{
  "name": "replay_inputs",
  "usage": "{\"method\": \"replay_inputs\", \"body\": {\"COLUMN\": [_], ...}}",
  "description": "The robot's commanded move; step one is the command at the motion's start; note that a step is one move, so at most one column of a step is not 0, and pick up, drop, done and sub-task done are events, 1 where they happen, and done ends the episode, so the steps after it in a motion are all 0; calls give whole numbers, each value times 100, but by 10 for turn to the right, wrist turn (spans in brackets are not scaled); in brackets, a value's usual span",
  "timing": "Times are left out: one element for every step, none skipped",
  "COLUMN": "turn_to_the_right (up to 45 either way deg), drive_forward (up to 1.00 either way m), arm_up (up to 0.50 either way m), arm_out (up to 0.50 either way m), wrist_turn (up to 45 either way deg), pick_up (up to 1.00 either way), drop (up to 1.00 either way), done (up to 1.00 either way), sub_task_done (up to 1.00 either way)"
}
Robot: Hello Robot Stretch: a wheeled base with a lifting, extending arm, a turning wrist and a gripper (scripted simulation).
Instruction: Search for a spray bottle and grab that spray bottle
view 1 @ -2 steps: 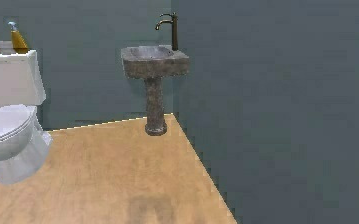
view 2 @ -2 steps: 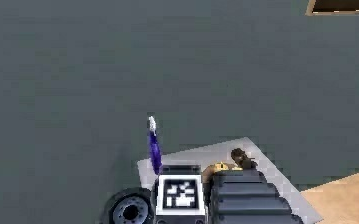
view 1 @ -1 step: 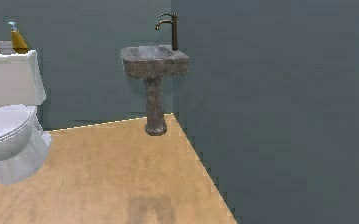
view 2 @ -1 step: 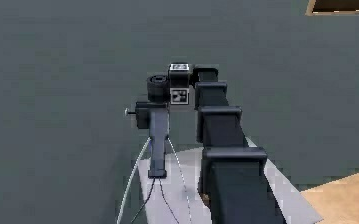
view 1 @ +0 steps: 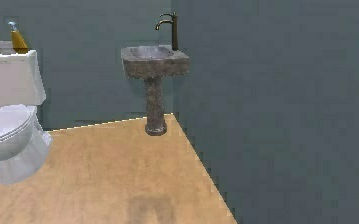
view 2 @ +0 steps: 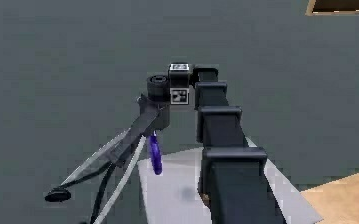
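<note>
A small bathroom with dark grey-blue walls (view 1: 277,80) and a pale wooden plank floor (view 1: 117,170) lies ahead. At the forward view's left stands a white porcelain toilet (view 1: 12,135), its bowl toward the room and its white tank (view 1: 15,80) against the wall. On the tank's lid, at the picture's upper left corner, stands a small yellow bottle with a narrow pale top (view 1: 17,40). It is too small to tell whether this is the spray bottle. In the room's corner, well apart from the toilet, stands a mottled grey-brown stone pedestal sink (view 1: 154,62) with a tall dark curved faucet (view 1: 168,28) at its back rim.

In the arm side view the dark square-section arm (view 2: 227,150) rises from the bottom edge in front of the same grey-blue wall. Two small white squares with black marks (view 2: 179,82) sit at its far end. Left of them the dark hand (view 2: 75,207) slopes down toward the picture's lower left on two thin fingers (view 2: 97,165). Only bare wall lies behind the far end, so the hand holds nothing. Whether the fingers are spread or pressed together cannot be told. A short blue-violet strip (view 2: 157,155) hangs under the hand's body; what it is cannot be told. A patch of wooden floor shows at the lower right.
</note>
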Motion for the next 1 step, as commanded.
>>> {"method": "replay_inputs", "body": {"turn_to_the_right": [0], "drive_forward": [0], "arm_up": [0], "arm_out": [0], "wrist_turn": [450], "pick_up": [0], "drop": [0], "done": [0], "sub_task_done": [0]}}
